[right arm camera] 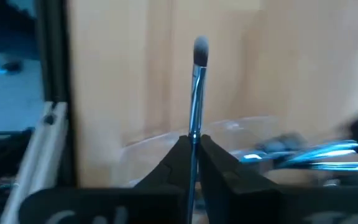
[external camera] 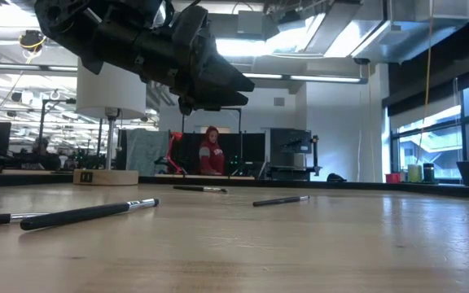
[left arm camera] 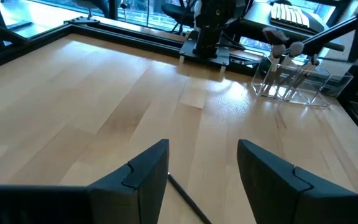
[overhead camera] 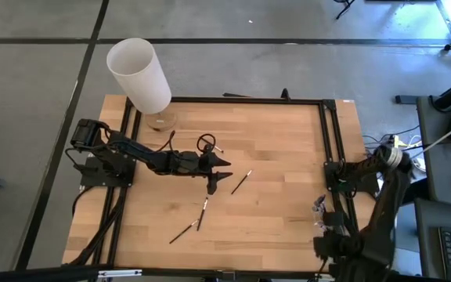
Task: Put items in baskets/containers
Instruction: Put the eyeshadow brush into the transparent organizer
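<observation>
Wooden bench (overhead camera: 272, 196) seen from above, with both arms. At the left edge stands a lamp with a white cylindrical shade (overhead camera: 139, 74). The left claw (overhead camera: 219, 176) hangs over the middle of the bench with its fingers spread and empty. Right of it, one brush (overhead camera: 241, 182) lies alone. Just below the claw, two more brushes (overhead camera: 193, 221) lie close together, and a short one lies beside a dark ring near the claw's upper side: four loose brushes counted on the bench. At the right edge, the right claw (right arm camera: 194, 144) is visible beside its own arm in the overhead view. The right wrist view shows it, pressed together on the handle of a single brush (right arm camera: 197, 81) whose soft tip points away from the wrist, directly over the clear holder (right arm camera: 241, 143). The same view shows several brushes already lying in that holder, too blurred to count. The left wrist view shows the clear holder (left arm camera: 300, 84) at the far right edge of the bench with brush tips rising from it. The low view alone shows a person seated in the room beyond. No readable writing appears.
</observation>
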Motion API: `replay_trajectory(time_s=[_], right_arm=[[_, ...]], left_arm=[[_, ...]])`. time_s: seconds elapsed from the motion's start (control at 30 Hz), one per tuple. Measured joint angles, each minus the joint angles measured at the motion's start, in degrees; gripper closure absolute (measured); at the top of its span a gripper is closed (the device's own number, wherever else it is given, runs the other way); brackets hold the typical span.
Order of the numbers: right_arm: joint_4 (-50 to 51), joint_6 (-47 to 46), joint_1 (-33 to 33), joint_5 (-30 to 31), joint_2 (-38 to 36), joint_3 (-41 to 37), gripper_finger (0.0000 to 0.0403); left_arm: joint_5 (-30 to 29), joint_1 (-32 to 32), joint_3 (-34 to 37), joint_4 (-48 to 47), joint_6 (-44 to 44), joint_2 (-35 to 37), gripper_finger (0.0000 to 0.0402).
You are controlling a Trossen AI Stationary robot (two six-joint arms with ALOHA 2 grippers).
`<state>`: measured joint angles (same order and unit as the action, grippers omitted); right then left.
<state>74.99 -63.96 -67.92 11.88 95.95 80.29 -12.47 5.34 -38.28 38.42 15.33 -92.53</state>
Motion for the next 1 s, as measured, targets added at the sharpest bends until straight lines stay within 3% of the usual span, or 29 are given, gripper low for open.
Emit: replay_trajectory(time_s=[0.23,0.53,0.8,1.0], right_arm=[[-2.8,-0.2,-0.1,0.4,-0.1,0.0,0.0376],[-7.8,-0.3,-0.8,9.9,-0.2,-0.1,0.0375],[-4.5,-4.4,-2.7,17.8,-0.2,-0.1,0.0375],[-1.6,-8.0,-3.4,12.4,-0.2,-0.1,0.0375]], left_arm=[[0.1,0.2,0.0,-0.5,0.0,0.0,0.0217],[0.1,0.2,0.0,-0.9,0.0,0.0,0.0217],[0.1,0.2,0.0,-0.9,0.0,0.0,0.0217],[0.1,0.2,0.0,-0.9,0.0,0.0,0.0217]])
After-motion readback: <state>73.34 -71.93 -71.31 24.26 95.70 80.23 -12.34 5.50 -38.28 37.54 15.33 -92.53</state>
